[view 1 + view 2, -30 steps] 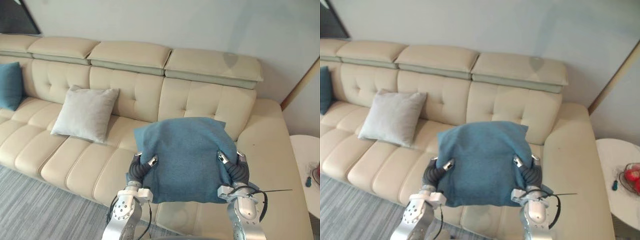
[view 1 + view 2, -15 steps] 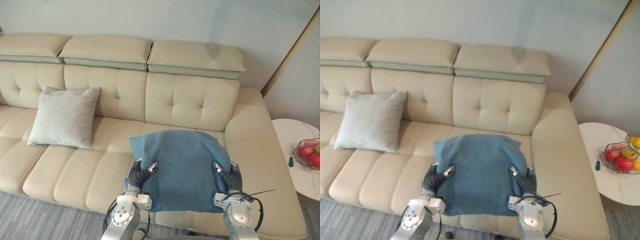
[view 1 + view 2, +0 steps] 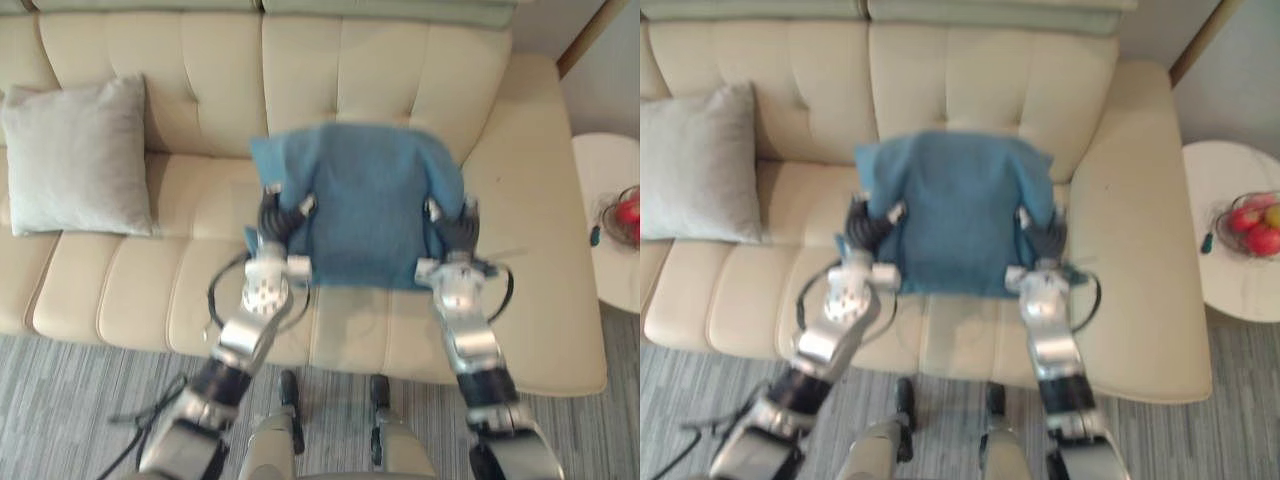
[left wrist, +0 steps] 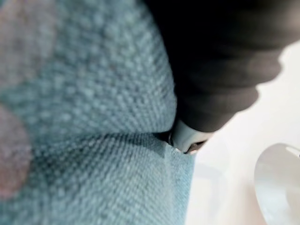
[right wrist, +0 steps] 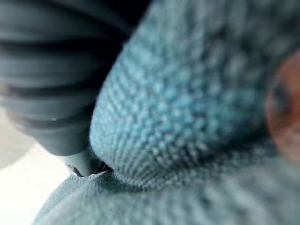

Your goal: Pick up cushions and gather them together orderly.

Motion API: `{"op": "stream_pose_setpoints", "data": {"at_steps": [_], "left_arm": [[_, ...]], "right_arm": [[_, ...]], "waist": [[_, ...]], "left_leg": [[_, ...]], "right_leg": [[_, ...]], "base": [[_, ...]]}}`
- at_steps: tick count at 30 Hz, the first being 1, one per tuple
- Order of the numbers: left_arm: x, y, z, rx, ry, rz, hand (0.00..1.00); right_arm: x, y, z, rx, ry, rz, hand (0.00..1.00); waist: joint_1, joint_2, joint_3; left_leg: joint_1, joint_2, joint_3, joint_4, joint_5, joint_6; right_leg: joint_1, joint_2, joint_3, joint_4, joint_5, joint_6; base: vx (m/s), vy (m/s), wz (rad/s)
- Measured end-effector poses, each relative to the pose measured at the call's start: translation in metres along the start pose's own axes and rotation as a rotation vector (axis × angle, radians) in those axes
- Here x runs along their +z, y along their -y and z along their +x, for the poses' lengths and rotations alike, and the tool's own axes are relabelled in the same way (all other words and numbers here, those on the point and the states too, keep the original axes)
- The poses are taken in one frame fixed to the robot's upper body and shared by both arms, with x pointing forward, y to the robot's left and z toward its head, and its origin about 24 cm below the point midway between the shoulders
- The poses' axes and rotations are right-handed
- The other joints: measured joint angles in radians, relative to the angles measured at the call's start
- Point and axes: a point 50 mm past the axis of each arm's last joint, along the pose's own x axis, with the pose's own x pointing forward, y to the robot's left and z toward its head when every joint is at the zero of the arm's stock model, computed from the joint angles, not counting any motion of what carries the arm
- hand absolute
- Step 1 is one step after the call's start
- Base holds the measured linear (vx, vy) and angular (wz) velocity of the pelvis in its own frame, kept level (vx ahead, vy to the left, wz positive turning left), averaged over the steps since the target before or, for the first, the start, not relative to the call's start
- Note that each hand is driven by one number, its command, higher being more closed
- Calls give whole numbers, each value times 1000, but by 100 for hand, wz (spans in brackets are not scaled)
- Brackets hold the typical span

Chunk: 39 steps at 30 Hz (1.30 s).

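Blue cushion [image 3: 365, 205] held between the robot's two hands over the seat of a cream sofa [image 3: 170, 290], right of the sofa's middle. The cushion faces the camera, its far edge seen against the tufted backrest and its near edge above the front part of the seat. Whether it touches the seat cannot be told.

Left hand [image 3: 278, 216]: clamped on the cushion's left edge, thumb [image 3: 305, 206] curled onto the front face, the other fingers at that edge with a silver fingertip showing. Right hand [image 3: 452, 228]: clamped on the cushion's right edge in the same manner, thumb [image 3: 432, 211] on the front face. In both wrist views the blue woven fabric lies pressed against the dark ribbed cover of the hand.

Grey cushion [image 3: 75, 155]: on the left part of the seat, leaning against the backrest, well apart from the blue cushion.

Round white side table [image 3: 600, 230]: just beside the sofa's right arm, bearing a wire basket [image 3: 1250, 225] of red and yellow fruit at its right edge.

Grey striped carpet [image 3: 80, 400]: on the floor along the near side of the sofa.
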Motion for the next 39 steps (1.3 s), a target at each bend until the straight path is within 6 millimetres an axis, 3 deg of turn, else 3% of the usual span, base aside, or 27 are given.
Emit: {"op": "stream_pose_setpoints", "data": {"at_steps": [1,2,6,10,17,22,28,33,36,39], "left_arm": [[6,1,7,14,25,-7,100],[14,3,15,31,52,-12,0],[46,10,60,118,116,-14,0],[50,6,88,187,24,-36,0],[12,-8,92,196,-200,10,0],[8,-11,91,178,-204,-18,0],[-16,-30,78,205,-247,-28,0],[-33,-53,59,213,-253,-20,0],[-52,-84,28,258,-268,6,0],[-79,-112,-22,293,-339,16,0]], "right_arm": [[9,-2,6,-12,33,3,100],[19,-5,15,-34,72,-9,0],[54,-12,54,-145,139,1,0],[52,-22,78,-148,-23,118,0],[25,-41,82,-24,-239,147,0],[19,-39,84,7,-263,163,0],[1,-37,75,37,-302,176,0],[-32,-13,55,30,-338,165,0],[-57,24,24,-10,-335,149,0],[-78,69,-18,-67,-340,122,0]], "waist": [[0,1,1],[-2,4,5],[-3,12,57],[-9,21,93],[-12,29,158],[-19,29,189],[-18,29,189],[-18,29,188],[-17,25,186],[-13,20,183]], "left_leg": [[-14,0,-2,-15,13,-2],[-30,1,-5,-32,30,-2],[-95,4,-17,-95,96,-5],[-151,8,-23,-139,141,-11],[-221,25,-35,-158,169,-35],[-233,35,-48,-158,176,-46],[-209,39,-43,-158,178,-49],[-163,41,-39,-158,177,-49],[-87,43,-34,-158,162,-45],[1,42,-16,-156,135,-39]], "right_leg": [[-22,3,0,0,5,-2],[-44,6,-1,-1,12,-2],[-131,16,-8,-7,46,-7],[-179,21,-21,-63,93,-7],[-250,34,-35,-68,105,-15],[-257,41,-50,-65,105,-16],[-247,44,-45,-50,104,-16],[-209,46,-45,-33,95,-17],[-139,48,-41,-30,80,-17],[-74,48,-31,9,38,-14]], "base": [[-66,-37,3],[-76,-42,5],[-69,-19,1],[-54,5,1],[-14,3,-1],[-12,27,4],[-11,31,-4],[-33,22,0],[-17,0,-2],[17,-1,-5]]}}
